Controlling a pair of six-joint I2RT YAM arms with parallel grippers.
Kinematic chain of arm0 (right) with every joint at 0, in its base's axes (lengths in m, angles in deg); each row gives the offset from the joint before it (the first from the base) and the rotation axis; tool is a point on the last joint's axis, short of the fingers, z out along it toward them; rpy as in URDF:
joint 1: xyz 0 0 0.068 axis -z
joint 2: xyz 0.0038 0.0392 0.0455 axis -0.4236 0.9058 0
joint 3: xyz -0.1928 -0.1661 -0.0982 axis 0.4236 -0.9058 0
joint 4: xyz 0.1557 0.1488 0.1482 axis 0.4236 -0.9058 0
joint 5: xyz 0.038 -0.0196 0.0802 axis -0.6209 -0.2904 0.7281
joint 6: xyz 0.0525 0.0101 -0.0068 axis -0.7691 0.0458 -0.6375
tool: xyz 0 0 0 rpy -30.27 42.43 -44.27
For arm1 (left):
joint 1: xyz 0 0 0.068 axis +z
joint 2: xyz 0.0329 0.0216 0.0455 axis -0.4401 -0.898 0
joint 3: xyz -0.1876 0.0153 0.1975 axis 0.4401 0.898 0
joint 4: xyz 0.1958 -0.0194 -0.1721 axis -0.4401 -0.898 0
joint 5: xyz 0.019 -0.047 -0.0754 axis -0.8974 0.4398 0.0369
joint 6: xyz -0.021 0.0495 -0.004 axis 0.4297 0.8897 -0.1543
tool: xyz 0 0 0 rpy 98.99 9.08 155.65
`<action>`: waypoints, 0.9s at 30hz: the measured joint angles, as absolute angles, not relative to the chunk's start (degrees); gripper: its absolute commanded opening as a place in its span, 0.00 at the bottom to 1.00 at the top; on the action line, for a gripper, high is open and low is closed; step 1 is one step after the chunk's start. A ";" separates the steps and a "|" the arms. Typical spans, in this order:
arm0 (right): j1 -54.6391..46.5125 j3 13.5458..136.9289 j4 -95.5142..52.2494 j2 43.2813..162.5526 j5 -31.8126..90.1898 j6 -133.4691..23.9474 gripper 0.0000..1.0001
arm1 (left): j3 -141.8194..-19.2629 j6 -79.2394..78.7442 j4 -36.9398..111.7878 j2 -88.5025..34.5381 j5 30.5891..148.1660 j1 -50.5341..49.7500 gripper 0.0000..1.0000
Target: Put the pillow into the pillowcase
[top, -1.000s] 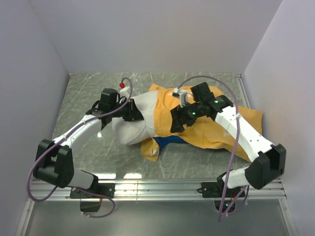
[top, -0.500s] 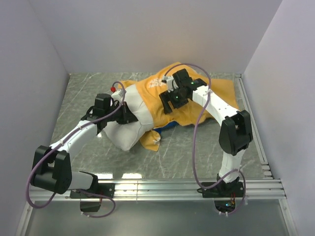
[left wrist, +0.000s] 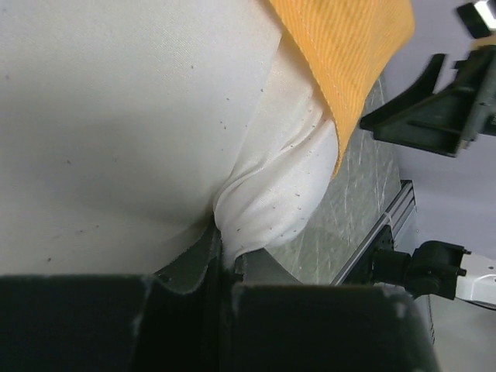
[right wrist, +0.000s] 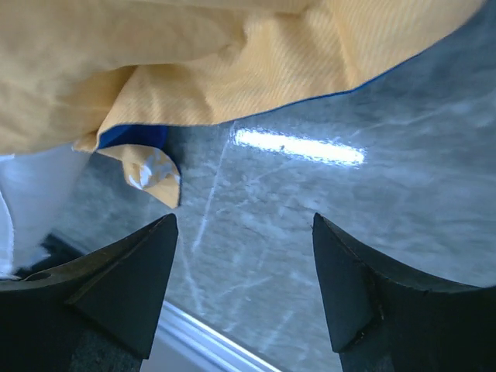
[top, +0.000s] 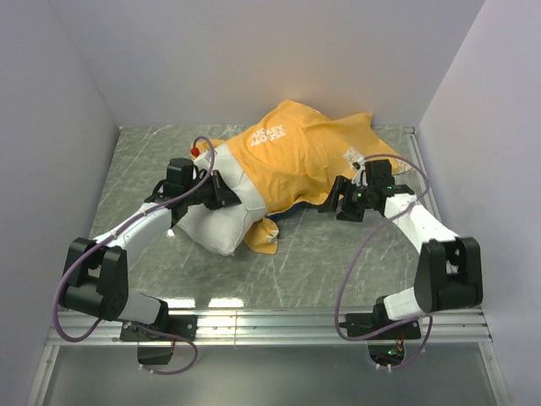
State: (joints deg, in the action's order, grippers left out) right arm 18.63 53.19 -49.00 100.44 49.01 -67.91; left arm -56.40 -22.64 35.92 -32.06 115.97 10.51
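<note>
1. Half a second ago the right arm reached over the top of the pillowcase [top: 308, 156]. It has since come off and dropped low on the right. The case was spread flatter a second ago and is now humped up toward the back wall [top: 254, 59].
2. The pillow [top: 218, 222] lies on the table [top: 338, 262], left of centre. Its near-left end is bare and its far-right part is inside the case.
3. The case lies orange face up, with the white lettering on top. A thin blue edge shows under its near hem, and a folded orange corner rests against the pillow's near end.
4. The left gripper [top: 226, 191] is clamped on a fold of the white pillow fabric, just beside the orange hem. The left arm runs low and diagonal from its base.
5. The right gripper [top: 331, 203] has its fingers spread and holds nothing. It sits low over the table, just beside the case's near-right hem, pointing left. The right arm's elbow is folded on the right.
6. Bare table lies between the pillow and the near rail [top: 279, 320], and a strip runs along the left wall. The case's far edge lies close to the back wall.
</note>
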 measured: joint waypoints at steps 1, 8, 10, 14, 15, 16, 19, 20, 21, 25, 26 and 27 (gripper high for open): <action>18.67 52.68 -47.74 102.28 50.15 -69.68 0.77 | -56.58 -22.69 35.97 -32.26 115.99 10.27 0.00; 18.69 52.18 -34.34 111.74 54.17 -79.91 0.69 | -56.91 -22.95 36.40 -32.33 115.95 9.90 0.00; 18.69 51.76 -30.47 113.08 54.48 -81.86 0.59 | -56.91 -22.99 36.40 -32.33 115.95 9.88 0.00; 18.41 51.52 -24.65 115.68 55.44 -84.83 0.04 | -56.91 -23.19 36.49 -32.33 115.95 9.81 0.00; 18.17 51.48 -23.80 115.94 55.74 -85.59 0.00 | -56.91 -23.41 36.64 -32.33 115.92 9.77 0.00; 17.77 51.48 -23.12 116.12 56.18 -86.32 0.00 | -56.91 -23.56 36.84 -32.33 115.95 9.62 0.00; 13.82 51.85 -22.62 116.16 57.54 -87.41 0.00 | -56.91 -24.63 38.26 -32.79 115.73 8.65 0.00; 11.30 52.31 -22.62 116.16 57.80 -87.32 0.00 | -56.91 -25.27 38.89 -33.09 115.64 8.09 0.01; 8.33 53.23 -22.95 116.16 58.04 -87.04 0.00 | -56.91 -25.94 39.46 -33.46 115.38 7.41 0.00; -2.81 60.84 -30.21 116.18 58.85 -81.16 0.00 | -56.91 -27.74 40.25 -34.23 114.52 5.70 0.00; -4.08 62.50 -32.41 116.29 59.13 -79.26 0.00 | -56.91 -27.91 40.23 -34.23 114.33 5.73 0.00; -5.07 64.40 -35.15 116.49 59.46 -76.92 0.00 | -56.91 -28.09 40.21 -34.23 114.17 5.79 0.00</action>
